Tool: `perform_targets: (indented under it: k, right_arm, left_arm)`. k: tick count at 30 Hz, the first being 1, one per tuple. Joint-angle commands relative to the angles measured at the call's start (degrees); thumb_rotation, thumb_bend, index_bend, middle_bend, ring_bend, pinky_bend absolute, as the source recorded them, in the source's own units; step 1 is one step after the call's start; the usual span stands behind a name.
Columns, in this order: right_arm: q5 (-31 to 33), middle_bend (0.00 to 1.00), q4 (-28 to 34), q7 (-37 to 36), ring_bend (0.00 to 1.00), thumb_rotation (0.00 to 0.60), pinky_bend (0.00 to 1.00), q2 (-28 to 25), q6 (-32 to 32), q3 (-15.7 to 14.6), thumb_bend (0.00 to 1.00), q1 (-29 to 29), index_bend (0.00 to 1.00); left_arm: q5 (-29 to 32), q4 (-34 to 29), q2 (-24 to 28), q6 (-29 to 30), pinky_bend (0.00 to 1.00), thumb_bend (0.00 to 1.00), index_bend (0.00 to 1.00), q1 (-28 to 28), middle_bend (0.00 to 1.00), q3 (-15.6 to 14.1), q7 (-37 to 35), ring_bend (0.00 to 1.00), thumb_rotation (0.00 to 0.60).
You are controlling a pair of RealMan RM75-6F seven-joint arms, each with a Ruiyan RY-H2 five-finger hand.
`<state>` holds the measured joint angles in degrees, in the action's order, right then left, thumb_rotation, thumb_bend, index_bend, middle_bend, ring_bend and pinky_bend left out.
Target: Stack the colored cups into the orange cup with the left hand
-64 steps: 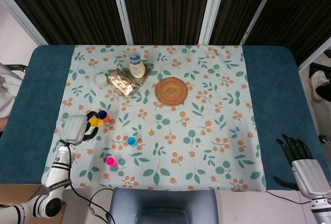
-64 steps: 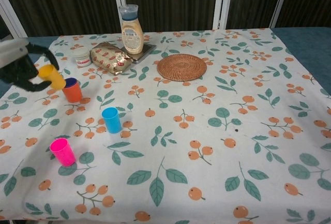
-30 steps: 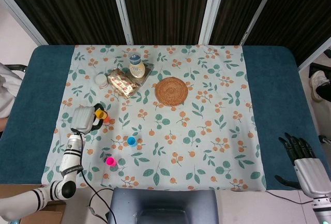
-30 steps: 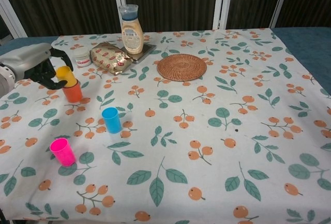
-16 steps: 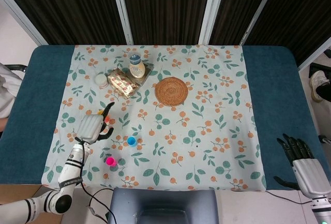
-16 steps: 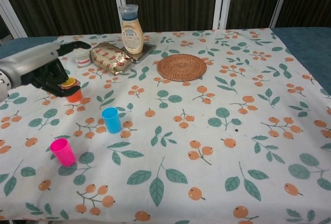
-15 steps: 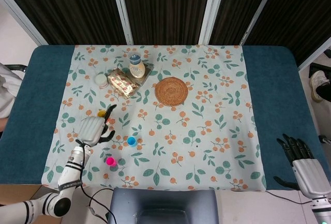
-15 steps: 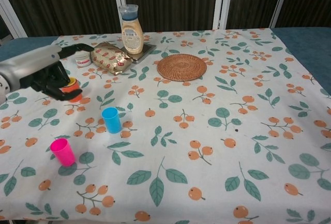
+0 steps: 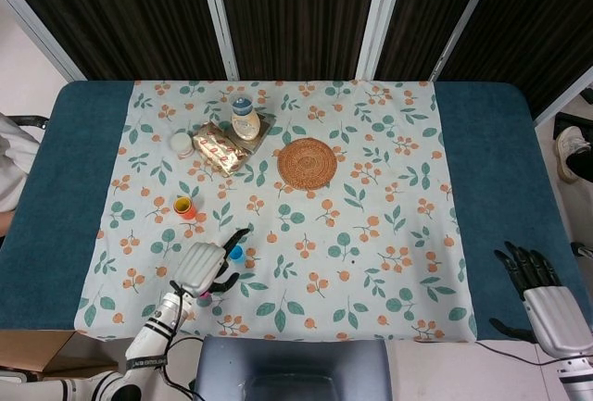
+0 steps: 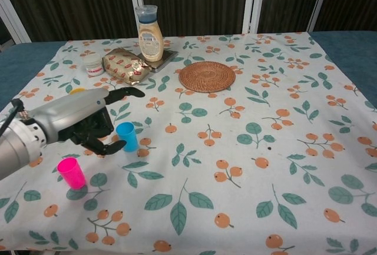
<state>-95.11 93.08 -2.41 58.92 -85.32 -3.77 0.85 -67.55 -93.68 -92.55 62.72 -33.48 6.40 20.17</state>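
Our left hand [image 10: 82, 122] hovers over the flowered tablecloth [image 9: 371, 234], fingers spread and holding nothing, just beside the blue cup [image 10: 126, 136], which stands upright at its 3 o'clock in the chest view. The pink cup [image 10: 71, 172] stands near, at its 6 o'clock. The orange cup [image 9: 184, 207], with a yellow cup nested inside, stands apart at 11 o'clock in the head view. Our right hand [image 9: 542, 294] rests empty, fingers extended, at the table's far right edge.
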Motion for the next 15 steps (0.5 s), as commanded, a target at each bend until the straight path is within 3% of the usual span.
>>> perform_targets:
  k: [1,15]
  right_arm:
    - [0.2,0.00,0.0,-0.2,0.00,0.600,0.00,-0.1,-0.1,0.1,0.19,0.0,0.00]
    - [0.2,0.00,0.0,-0.4,0.00,0.600,0.00,-0.2,-0.1,0.1,0.18,0.0,0.00]
  left_arm:
    - [2.9,2.7,-2.4,-0.3,1.00,0.35,0.17,-1.1,1.00,1.8,2.2,1.00,0.600]
    - [6.2,5.7,-3.6,-1.1,1.00,0.35,0.34,-2.0,1.00,2.5,3.8,1.00,0.600]
